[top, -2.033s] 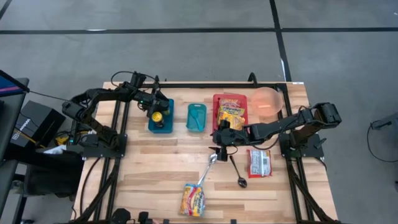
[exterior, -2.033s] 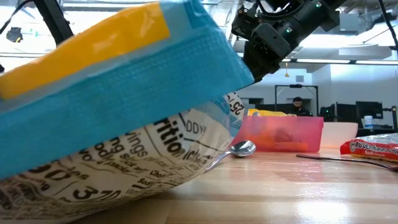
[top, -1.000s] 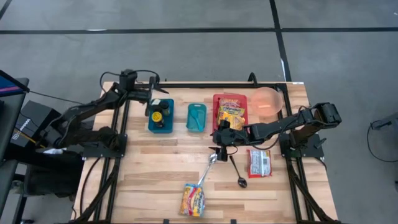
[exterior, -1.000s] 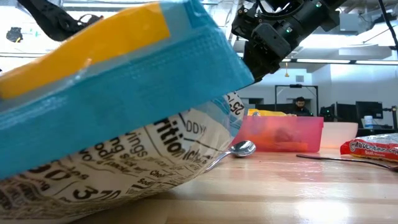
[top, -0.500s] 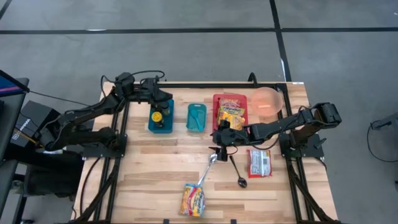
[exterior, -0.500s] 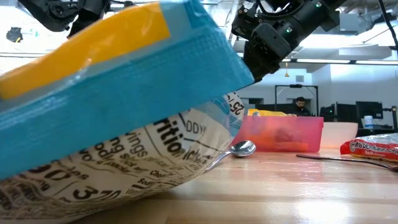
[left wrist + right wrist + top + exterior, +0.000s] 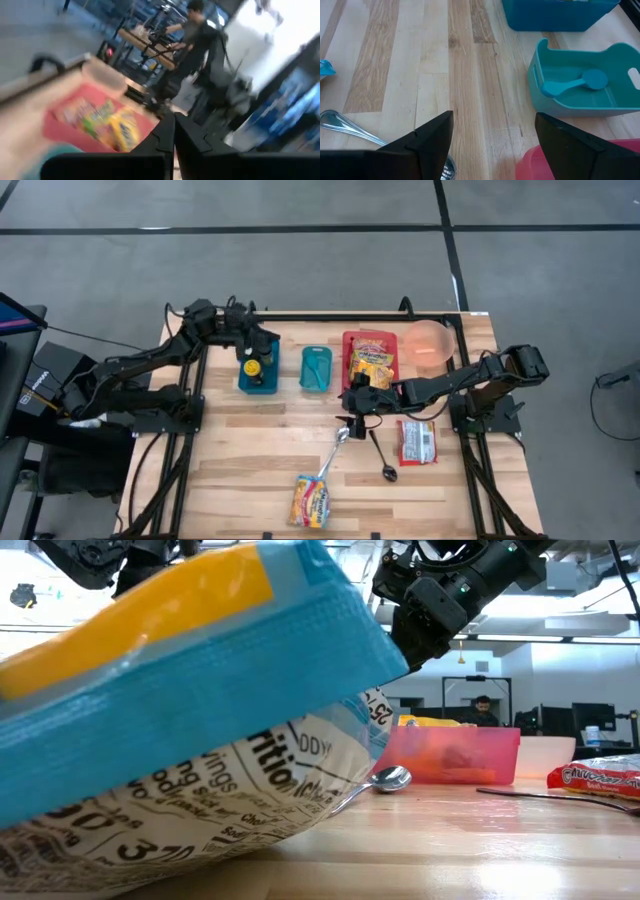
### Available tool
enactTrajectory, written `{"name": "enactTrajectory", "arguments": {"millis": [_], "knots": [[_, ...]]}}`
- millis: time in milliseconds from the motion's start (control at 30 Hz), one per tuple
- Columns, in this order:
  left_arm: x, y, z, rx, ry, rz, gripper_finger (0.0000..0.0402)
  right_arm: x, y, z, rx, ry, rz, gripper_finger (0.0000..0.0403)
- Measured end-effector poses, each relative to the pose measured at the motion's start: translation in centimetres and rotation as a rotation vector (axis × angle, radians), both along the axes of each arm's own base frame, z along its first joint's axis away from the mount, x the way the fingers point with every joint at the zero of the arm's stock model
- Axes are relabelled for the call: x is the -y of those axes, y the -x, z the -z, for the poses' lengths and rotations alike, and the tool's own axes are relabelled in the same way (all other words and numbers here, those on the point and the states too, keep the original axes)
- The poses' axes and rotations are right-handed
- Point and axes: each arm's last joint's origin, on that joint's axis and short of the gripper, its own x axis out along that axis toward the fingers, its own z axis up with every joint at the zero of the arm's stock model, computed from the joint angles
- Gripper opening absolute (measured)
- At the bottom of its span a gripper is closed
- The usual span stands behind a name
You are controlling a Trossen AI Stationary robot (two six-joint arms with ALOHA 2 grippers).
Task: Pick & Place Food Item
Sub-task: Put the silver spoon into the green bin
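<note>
A small yellow-and-dark food item (image 7: pixel 253 366) lies in the blue bin (image 7: pixel 259 380) at the far left of the table. My left gripper (image 7: pixel 266 338) hangs shut and level over the bin's far edge, apart from the item; in the left wrist view its fingers (image 7: pixel 174 145) meet with nothing between them. My right gripper (image 7: pixel 352 413) stands open at mid-table, slanting down above the metal spoon (image 7: pixel 340 436). Its fingers (image 7: pixel 492 145) hold nothing. A snack bag (image 7: pixel 371 360) lies in the red tray (image 7: pixel 349 345).
A teal bin (image 7: pixel 316 367) with a scoop stands between the blue bin and the red tray. Also on the table are a pink bowl (image 7: pixel 428 342) at the far right, a red packet (image 7: pixel 416 440), a black spoon (image 7: pixel 384 460), and a colourful snack bag (image 7: pixel 312 500) at the near edge.
My left gripper has risen high over the blue bin, gone slightly toward the table's right and rolled about its own pointing line. The food item has stayed in the bin.
</note>
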Motion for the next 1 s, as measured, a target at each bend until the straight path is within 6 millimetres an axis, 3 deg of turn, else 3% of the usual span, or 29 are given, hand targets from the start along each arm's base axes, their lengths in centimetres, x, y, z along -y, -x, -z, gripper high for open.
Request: {"name": "enactTrajectory", "arguments": {"millis": [100,200,600,733,1000], "knots": [[0.2,-0.2,0.0,0.005,-0.239,0.017,0.0007,0.0,0.0,0.0,0.000,0.000,0.000,0.0276],[0.4,-0.3,0.0,0.008,-0.360,0.027,0.0010,0.0,0.0,0.0,0.000,0.000,0.000,0.0276],[0.5,-0.3,-1.1,0.102,-0.433,0.014,0.0008,0.0,0.0,0.0,0.000,0.000,0.000,0.0276],[0.5,-0.3,-1.2,0.108,-0.348,0.020,0.0008,0.0,0.0,0.0,0.000,0.000,0.000,0.0276],[0.6,-0.3,-1.4,0.128,-0.350,0.019,0.0011,0.0,0.0,0.0,0.000,0.000,0.000,0.0276]]}}
